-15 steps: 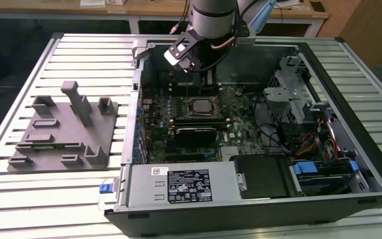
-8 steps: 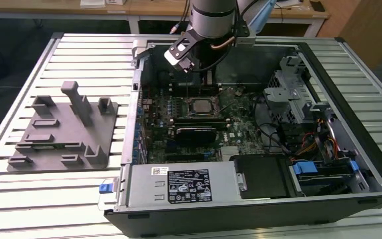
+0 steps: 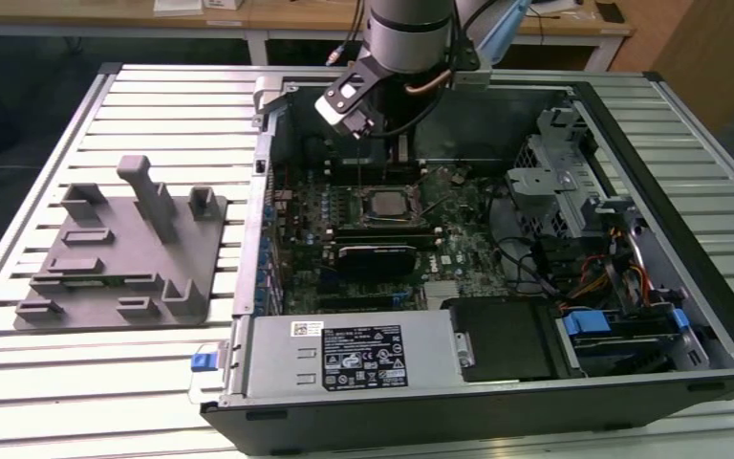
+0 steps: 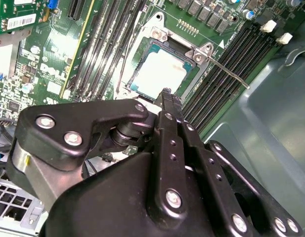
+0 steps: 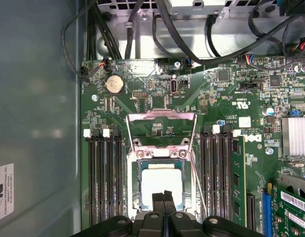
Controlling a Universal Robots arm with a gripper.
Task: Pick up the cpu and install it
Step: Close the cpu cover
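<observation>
The cpu [image 5: 161, 186] lies flat in its socket on the motherboard [image 5: 231, 106], its pale silvery top facing up; it also shows in the second wrist view as the cpu [image 4: 157, 74] and in the exterior view as the cpu [image 3: 388, 203]. The socket's metal load plate [image 5: 162, 129] is swung open beside it, and the thin lever [image 4: 226, 69] stands free. My gripper [image 5: 164, 196] hovers just above the chip's edge, its two black fingers [image 4: 168, 106] pressed together with nothing between them. In the exterior view the gripper [image 3: 399, 143] hangs over the case's far half.
The open computer case [image 3: 596, 105] lies on a slatted metal table [image 3: 150, 115]. A grey plastic fixture with upright posts [image 3: 118, 249] stands on the exterior view's left. An upright circuit board [image 3: 374, 258], memory slots [image 5: 105, 182], cables [image 5: 182, 39] and a power supply [image 3: 348, 354] surround the socket.
</observation>
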